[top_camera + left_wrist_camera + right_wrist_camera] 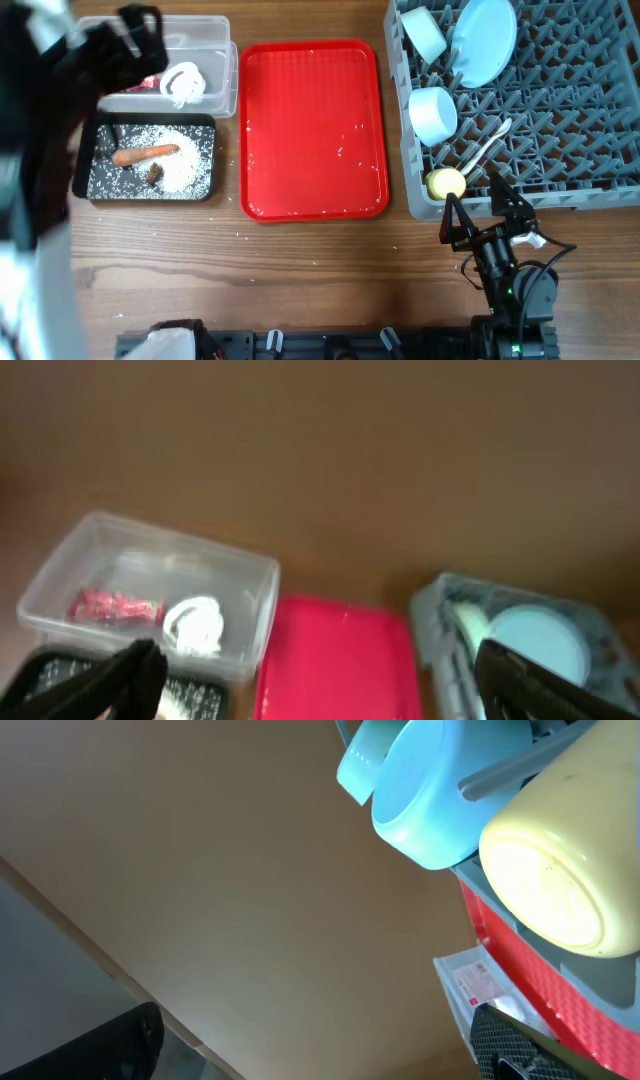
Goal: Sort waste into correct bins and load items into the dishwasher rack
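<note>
The clear tub [205,40] holds the white tissue [185,82] and the red wrapper [115,605]. The black bin [95,160] holds rice grains, the carrot piece [145,154] and the brown scrap [155,174]. The grey rack [570,110] holds the blue plate [485,40], the pale bowl [424,33], the blue bowl [433,112], the white spoon [485,148] and the yellow cup [446,184]. My left gripper [140,35] hangs high over the tub, open and empty, as the left wrist view [320,690] shows. My right gripper [480,215] is open and empty, just in front of the rack by the cup [560,870].
The flat red tray [312,130] lies between the bins and the rack, with a few white specks on it. A few rice grains lie on the wooden table in front of the black bin. My left arm is blurred along the left edge.
</note>
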You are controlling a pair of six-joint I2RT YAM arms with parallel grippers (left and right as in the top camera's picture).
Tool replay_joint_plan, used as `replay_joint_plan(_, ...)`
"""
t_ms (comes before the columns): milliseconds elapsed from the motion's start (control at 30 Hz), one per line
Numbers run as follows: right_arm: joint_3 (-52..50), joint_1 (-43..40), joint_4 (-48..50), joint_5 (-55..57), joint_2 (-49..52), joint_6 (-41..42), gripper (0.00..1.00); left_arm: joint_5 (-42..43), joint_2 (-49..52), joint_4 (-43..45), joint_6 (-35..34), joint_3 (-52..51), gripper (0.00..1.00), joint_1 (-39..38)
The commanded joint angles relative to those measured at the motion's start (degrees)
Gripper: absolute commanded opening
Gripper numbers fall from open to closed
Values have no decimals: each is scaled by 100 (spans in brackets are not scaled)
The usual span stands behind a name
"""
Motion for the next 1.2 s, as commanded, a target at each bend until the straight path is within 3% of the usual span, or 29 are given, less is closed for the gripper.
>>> replay_joint_plan(0,-11,33,9,72,-15,197,100,-205,-907,767,37,-1342,100,15)
replay_joint_plan(267,-11,33,9,72,-15,197,100,140,-3709,4284,50,-6734,100,15)
replay_joint_plan(367,-11,33,7,72,-15,197,99,308,-4474,5281,48,-8203,100,15)
replay_joint_plan(500,-11,33,7,72,-15,199,100,317,-5525,5952,26,-9621,100,15)
replay_joint_plan(867,-11,33,9,72,-15,197,100,-11,-7259,5949,31,-10839,100,15)
replay_joint_plan(1167,-11,35,9,72,-15,199,100,-308,-7375,5346,26,-10893,100,-157)
